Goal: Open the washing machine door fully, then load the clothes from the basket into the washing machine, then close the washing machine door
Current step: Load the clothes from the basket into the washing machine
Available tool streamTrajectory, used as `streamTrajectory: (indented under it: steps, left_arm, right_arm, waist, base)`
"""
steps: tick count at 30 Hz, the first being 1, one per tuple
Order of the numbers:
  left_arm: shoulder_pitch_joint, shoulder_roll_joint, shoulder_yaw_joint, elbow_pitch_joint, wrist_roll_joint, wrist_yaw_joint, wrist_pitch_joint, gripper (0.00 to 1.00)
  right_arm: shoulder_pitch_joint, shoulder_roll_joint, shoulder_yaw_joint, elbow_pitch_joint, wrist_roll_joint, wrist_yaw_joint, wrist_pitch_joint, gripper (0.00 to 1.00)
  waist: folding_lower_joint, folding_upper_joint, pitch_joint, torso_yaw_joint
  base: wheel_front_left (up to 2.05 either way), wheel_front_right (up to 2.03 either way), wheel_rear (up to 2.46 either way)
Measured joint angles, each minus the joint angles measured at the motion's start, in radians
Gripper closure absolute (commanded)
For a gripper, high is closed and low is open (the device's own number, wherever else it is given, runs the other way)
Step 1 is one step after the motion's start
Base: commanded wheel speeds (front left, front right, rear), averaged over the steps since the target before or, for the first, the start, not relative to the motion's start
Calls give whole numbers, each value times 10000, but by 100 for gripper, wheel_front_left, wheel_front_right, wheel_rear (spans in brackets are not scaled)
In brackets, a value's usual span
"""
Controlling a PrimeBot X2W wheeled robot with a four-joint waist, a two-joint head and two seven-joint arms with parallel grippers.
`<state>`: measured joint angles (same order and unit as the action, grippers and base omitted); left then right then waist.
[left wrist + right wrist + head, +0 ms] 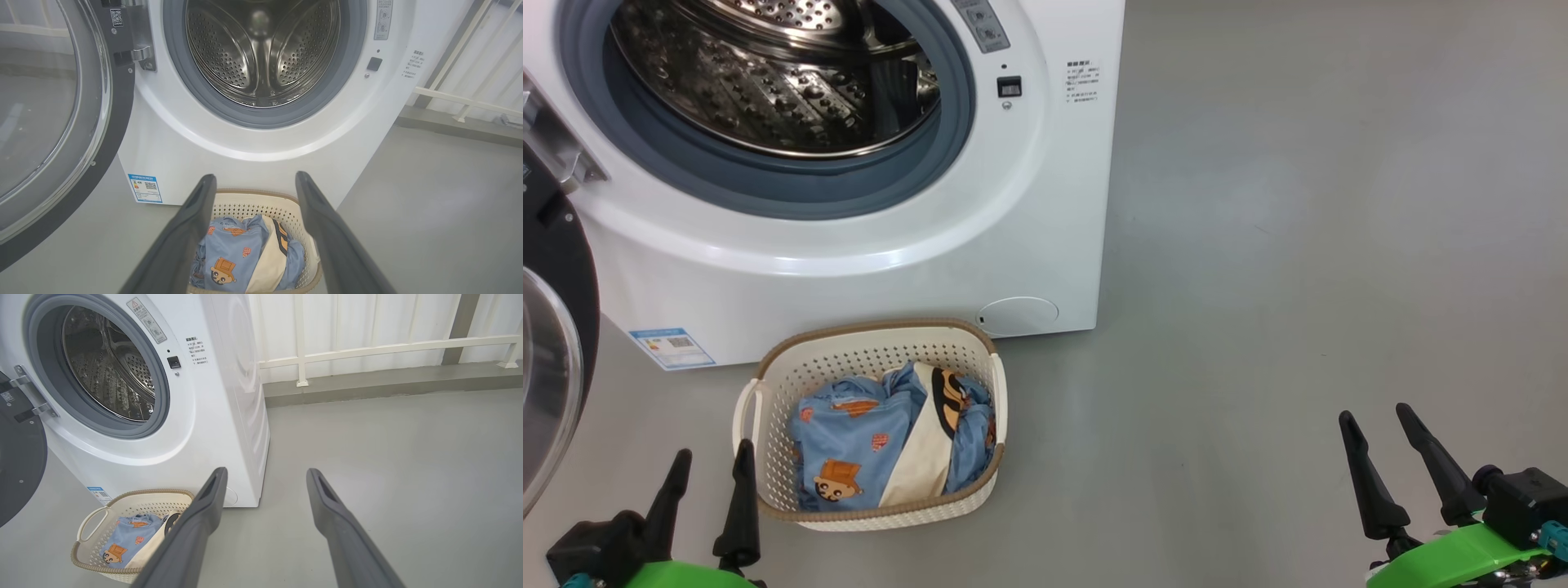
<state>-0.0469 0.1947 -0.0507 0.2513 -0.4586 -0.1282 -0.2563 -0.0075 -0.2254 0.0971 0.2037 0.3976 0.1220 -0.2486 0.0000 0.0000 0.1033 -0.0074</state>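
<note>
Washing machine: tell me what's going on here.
Nothing is held yet. The washing machine door stands swung open, the drum is empty, and the clothes lie in the basket before the washing machine. The left gripper, open, hovers by the basket; the right gripper, open, hangs over the floor farther right.

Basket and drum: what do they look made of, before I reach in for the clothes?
The basket looks like moulded cream plastic with a matte finish and rows of punched holes. Its brown rim has a woven look and is probably plastic too. The drum is polished metal, likely stainless steel: it is mirror-bright, shows reflections and is perforated.
</note>
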Motion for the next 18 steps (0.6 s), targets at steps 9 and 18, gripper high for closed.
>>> streamTrajectory:
  steps: [9,18]
  left_arm:
    - [-54,42,-35,107,-178,0,0,0]
    - [-198,115,-102,140,-240,0,0,0]
  right_arm:
    - [-1,2,6,0,0,0,0,0]
    - [-5,10,23,-4,0,2,0,0]
  waist:
    - [0,0,36,22]
    - [0,0,135,21]
  base:
    - [11,-22,12]
    - [55,-101,46]
